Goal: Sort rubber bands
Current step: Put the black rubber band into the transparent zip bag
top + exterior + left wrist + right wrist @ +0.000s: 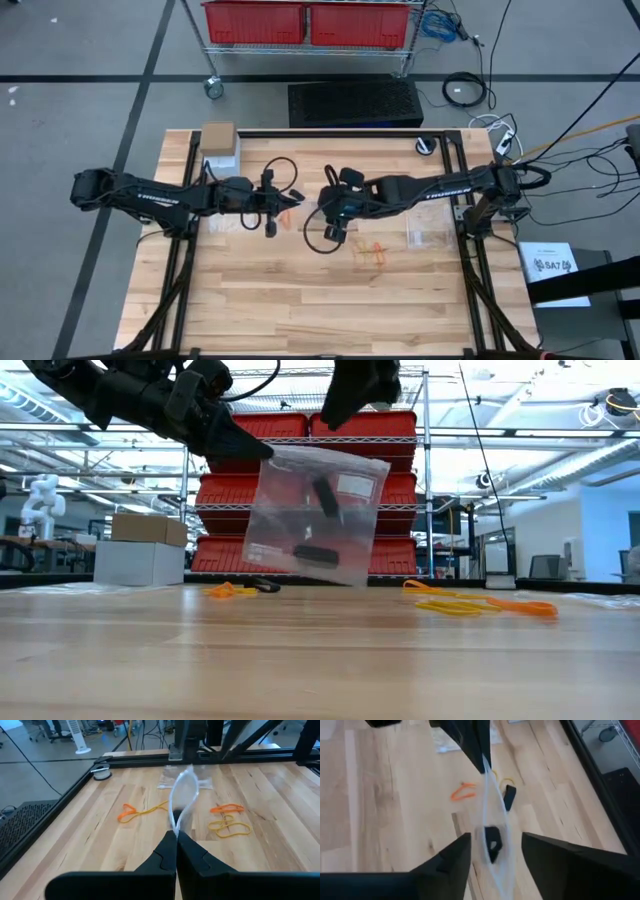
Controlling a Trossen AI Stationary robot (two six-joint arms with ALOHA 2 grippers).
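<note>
The table (300,300) is carrying loose rubber bands (480,603) right of centre and a smaller orange and yellow clump on the left. The bag (315,515) with black bands inside is hanging above them, pinched at one top corner by the left gripper (176,836). The right gripper (492,842) is standing wide around the bag's other edge, gripping nothing. With only one pinch holding, the bag could swing, tilt or slip, likely spilling the black bands back among the loose ones.

bag (318,515): held up above table (320,660) mid-area by left gripper (176,839) at one corner | right gripper (492,851): set just beside bag's other side | bands (480,603): laid on table, right and left of bag | box (219,141): placed at table's rear left
</note>
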